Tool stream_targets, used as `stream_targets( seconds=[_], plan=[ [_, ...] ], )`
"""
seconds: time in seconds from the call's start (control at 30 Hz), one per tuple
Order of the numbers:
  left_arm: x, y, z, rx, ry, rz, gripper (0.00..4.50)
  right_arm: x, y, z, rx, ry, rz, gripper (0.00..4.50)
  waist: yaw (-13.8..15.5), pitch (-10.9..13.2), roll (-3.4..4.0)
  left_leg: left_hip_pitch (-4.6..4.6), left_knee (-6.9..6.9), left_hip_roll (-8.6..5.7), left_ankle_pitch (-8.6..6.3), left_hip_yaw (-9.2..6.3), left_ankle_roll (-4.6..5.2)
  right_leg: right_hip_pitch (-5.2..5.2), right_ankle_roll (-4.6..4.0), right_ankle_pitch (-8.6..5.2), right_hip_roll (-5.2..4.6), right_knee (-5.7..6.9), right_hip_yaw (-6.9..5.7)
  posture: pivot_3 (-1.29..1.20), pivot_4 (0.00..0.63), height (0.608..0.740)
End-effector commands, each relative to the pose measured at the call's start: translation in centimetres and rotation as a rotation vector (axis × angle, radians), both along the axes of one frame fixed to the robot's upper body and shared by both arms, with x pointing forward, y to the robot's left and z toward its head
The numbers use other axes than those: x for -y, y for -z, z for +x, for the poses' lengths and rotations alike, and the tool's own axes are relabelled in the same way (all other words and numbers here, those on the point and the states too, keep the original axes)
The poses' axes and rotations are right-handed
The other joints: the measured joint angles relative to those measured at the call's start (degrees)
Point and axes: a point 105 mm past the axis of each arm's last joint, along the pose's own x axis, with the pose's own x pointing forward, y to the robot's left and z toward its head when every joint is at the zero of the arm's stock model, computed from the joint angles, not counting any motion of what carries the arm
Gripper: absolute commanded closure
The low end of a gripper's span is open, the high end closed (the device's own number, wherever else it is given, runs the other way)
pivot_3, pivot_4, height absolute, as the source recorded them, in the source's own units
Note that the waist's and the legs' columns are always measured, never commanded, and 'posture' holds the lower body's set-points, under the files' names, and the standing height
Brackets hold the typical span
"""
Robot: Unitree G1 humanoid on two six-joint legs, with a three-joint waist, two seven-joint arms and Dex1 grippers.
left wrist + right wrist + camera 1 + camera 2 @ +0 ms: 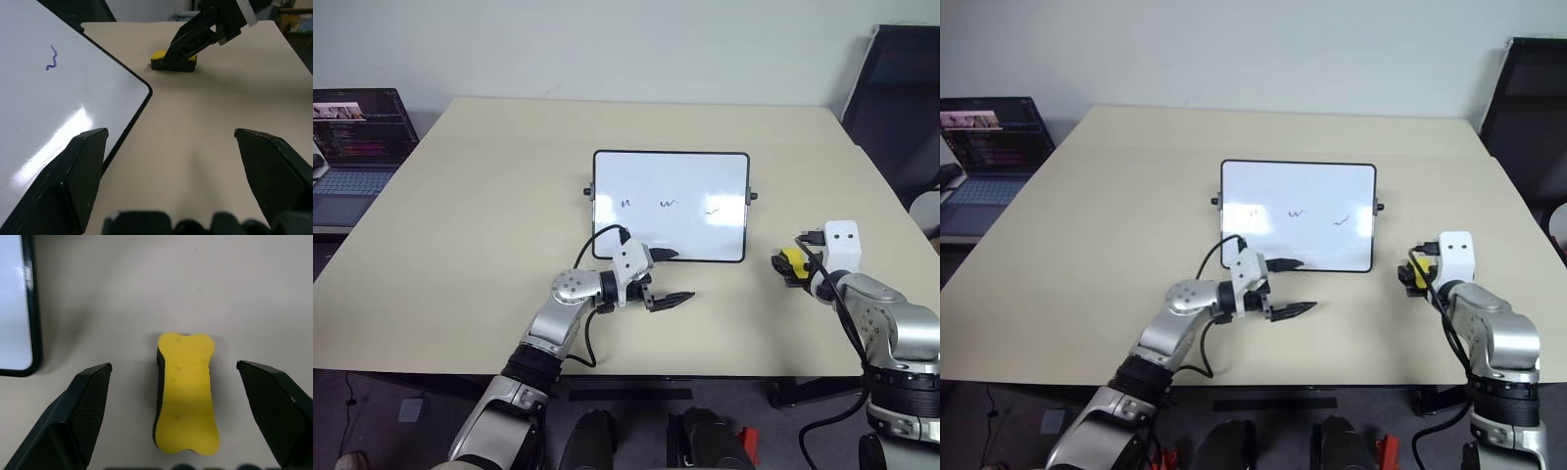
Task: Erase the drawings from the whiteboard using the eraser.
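Starting at the far left, a laptop (357,147) sits open on a separate surface beside the beige counter (489,196). Near the counter's middle lies the whiteboard (671,201), flat, with its black frame and a small knob on each short side. Three drawings (668,204) run in a row across its middle, small dark squiggles with gaps between them; the left one looks fainter in the right eye view, though glare may account for that.

The left gripper (668,277) hovers at the board's near edge, pointing to the right and roughly level. Its two black fingers (80,161) are spread wide with nothing between them. One finger reaches over the board's near frame; the other is over bare counter just in front of the board. In the left wrist view, one scribble shows on the white surface, and the board's rounded corner sits between the fingers.

Further right, apart from the board, the eraser (187,391) rests on the counter, yellow face up with a thin black edge underneath. The right gripper (791,264) hangs just above it, jaws fully parted and holding nothing. The eraser lies lengthwise in the gap between them, touching neither finger.

At the far right stands a black chair (901,98).
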Motion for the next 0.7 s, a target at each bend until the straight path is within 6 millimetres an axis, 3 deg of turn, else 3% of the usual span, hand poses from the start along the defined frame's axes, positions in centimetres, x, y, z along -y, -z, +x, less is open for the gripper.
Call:
stream_targets(
  seconds=[0.03,0.7],
  plan=[
    [0.0,-1.8,0.1,0.096,-0.007,-0.013,0.0,0.3,-1.0,0.6,0.048,0.012,0.008,0.03,0.0,0.0,0.0,0.0,0.0,0.0,0.0,0.0,0.0,0.0,0.0,0.0,0.0,0.0,0.0,0.0,0.15,0.74],
    [-0.1,-3.2,1.1,0.148,-0.049,-0.031,0.0,1.1,-0.7,1.1,0.04,0.111,0.134,0.03,0.0,0.0,0.0,0.0,-0.01,0.0,0.0,0.0,0.0,0.0,0.0,0.0,0.01,-0.01,-0.01,0.0,0.15,0.74]
  ],
)
